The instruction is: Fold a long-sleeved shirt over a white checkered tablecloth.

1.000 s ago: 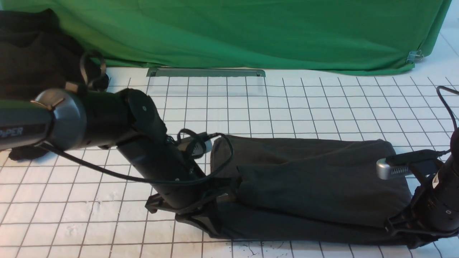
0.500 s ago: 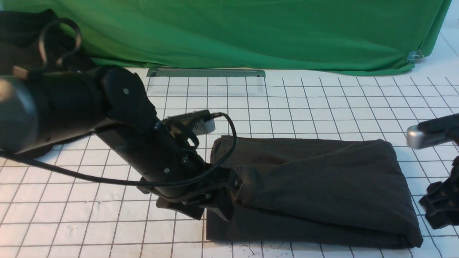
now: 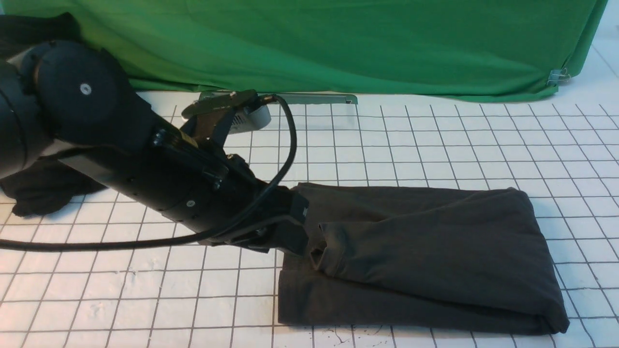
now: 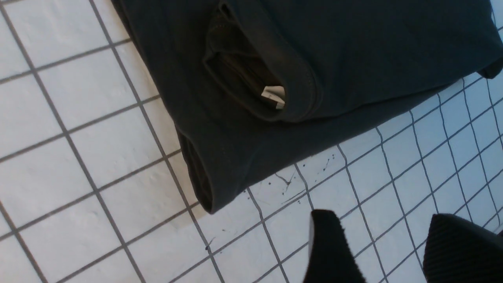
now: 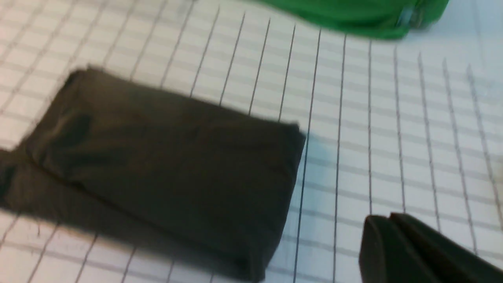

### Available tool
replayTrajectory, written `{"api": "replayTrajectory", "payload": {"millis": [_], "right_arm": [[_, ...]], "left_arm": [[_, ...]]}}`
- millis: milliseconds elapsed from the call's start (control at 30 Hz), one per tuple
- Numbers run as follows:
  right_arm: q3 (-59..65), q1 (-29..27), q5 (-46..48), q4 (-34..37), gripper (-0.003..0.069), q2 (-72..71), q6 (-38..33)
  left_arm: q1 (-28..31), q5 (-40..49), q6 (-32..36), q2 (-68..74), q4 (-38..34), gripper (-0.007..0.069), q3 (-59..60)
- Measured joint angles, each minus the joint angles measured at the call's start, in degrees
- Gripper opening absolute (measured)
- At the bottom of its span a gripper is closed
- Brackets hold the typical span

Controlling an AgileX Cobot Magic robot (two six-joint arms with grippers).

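Long-sleeved shirt [image 3: 425, 256] lying flat on the white checkered tablecloth [image 3: 435, 140], folded into a compact oblong of at least 2 layers, long axis running from the robot's left to its right. Left gripper [image 4: 387, 247] hovering just off the shirt's left short end, above bare grid, fingers [image 4: 328, 251] spread with nothing between them and no cloth touched. Right gripper [image 5: 393, 251] raised well clear beyond the shirt's right short end, out of the front view, jaws pressed together and empty. Left arm plainly the nearer one, so any further tuck or half-fold probably starts at that left end and carries across the long axis.

Shirt dark charcoal, thin and limp, upper layer sitting askew on a wider lower layer. Collar opening [image 4: 251, 78] at the left end, small white label [image 4: 274, 95] showing inside. No logo print visible. Right end a rounded fold, edges fairly neat.
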Motion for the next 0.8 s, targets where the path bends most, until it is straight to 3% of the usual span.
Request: {"api": "replayTrajectory", "payload": {"millis": [200, 333, 600, 800], "right_arm": [[12.19, 0.00, -18.35, 5.81, -0.0004, -5.84, -3.50], [17.16, -0.06, -24.56, 9.86, -0.0001, -5.92, -3.69], [18.39, -0.11, -29.87, 11.20, 0.0012, -5.92, -4.52], [18.61, -0.11, -27.73, 11.25, 0.0015, -5.92, -12.43]], "left_arm": [[0.00, -0.93, -0.04, 0.00, 0.00, 0.0180, 0.07], [0.00, -1.00, 0.02, 0.00, 0.00, 0.0146, 0.19], [0.00, -1.29, 0.02, 0.00, 0.05, 0.0138, 0.25], [0.00, -3.45, 0.02, 0.00, 0.00, 0.0138, 0.25]]}}
